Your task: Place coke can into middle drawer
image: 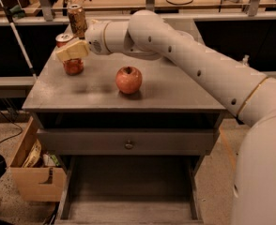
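The coke can (73,67), red with a silver top, stands upright at the left rear of the cabinet top (175,90). My gripper (72,50) is at the can's upper half, crossing in front of it and hiding its middle. The white arm reaches in from the right across the cabinet top. The middle drawer (128,191) is pulled out below at the front. Its bare grey floor and low side walls show, and nothing lies in it.
A red apple (128,79) sits mid-top, right of the coke can. A brown-gold can (77,19) stands behind the coke can. A closed front panel with a round knob (128,144) is above the open drawer. A cardboard box (34,175) stands on the floor at left.
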`<state>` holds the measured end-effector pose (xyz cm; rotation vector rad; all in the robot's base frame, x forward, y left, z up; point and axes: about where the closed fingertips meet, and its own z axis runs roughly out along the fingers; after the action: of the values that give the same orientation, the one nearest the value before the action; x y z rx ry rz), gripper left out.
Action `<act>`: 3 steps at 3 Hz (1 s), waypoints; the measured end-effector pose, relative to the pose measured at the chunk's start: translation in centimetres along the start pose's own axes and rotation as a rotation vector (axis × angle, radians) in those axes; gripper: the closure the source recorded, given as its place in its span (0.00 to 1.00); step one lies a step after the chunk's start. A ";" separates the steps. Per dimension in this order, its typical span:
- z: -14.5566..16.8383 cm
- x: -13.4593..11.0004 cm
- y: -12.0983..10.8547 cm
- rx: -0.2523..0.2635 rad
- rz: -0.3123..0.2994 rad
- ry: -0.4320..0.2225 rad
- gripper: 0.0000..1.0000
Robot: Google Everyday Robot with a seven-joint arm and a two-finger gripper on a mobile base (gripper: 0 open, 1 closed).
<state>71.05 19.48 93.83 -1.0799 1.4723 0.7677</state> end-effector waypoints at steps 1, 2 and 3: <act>1.8 1.3 -0.5 0.002 0.035 -0.021 0.00; 2.7 1.7 -0.7 0.004 0.059 -0.076 0.20; 3.3 1.5 -0.5 -0.001 0.066 -0.121 0.41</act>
<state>72.80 21.92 91.77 -0.9726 1.4106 0.8657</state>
